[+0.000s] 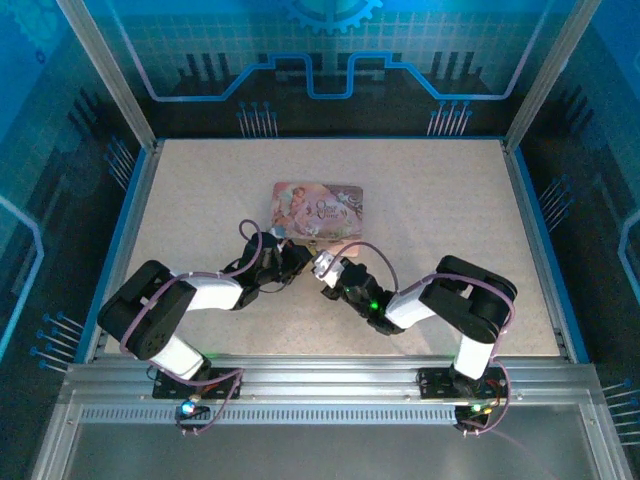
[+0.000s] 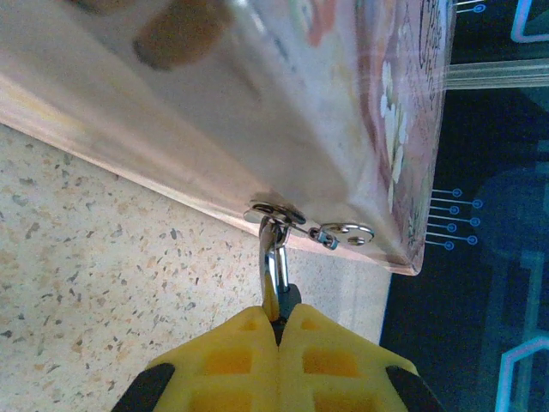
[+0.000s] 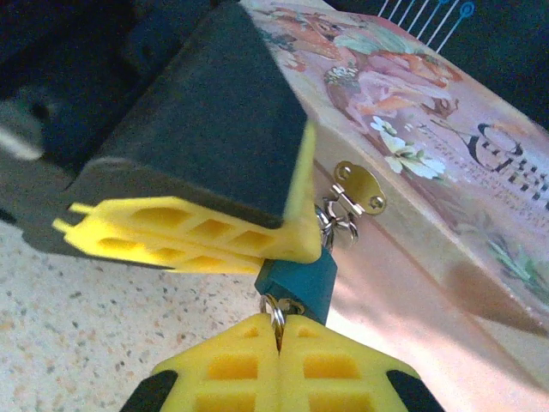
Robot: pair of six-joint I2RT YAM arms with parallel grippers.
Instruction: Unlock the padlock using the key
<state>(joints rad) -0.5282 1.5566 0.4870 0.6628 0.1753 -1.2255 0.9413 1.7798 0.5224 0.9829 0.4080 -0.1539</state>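
The pink box (image 1: 318,208) is seen from high overhead; its clasp (image 3: 360,187) is shared, close up, by both wrist views.

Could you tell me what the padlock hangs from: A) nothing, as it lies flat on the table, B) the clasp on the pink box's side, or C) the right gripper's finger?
B: the shackle of the padlock runs up to the metal clasp on the side of the pink box, and the left gripper is shut on it.

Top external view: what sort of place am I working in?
Likely a purpose-built robot cell or demo booth: speckled table, aluminium frame posts, blue circuit-patterned wall panels all around.
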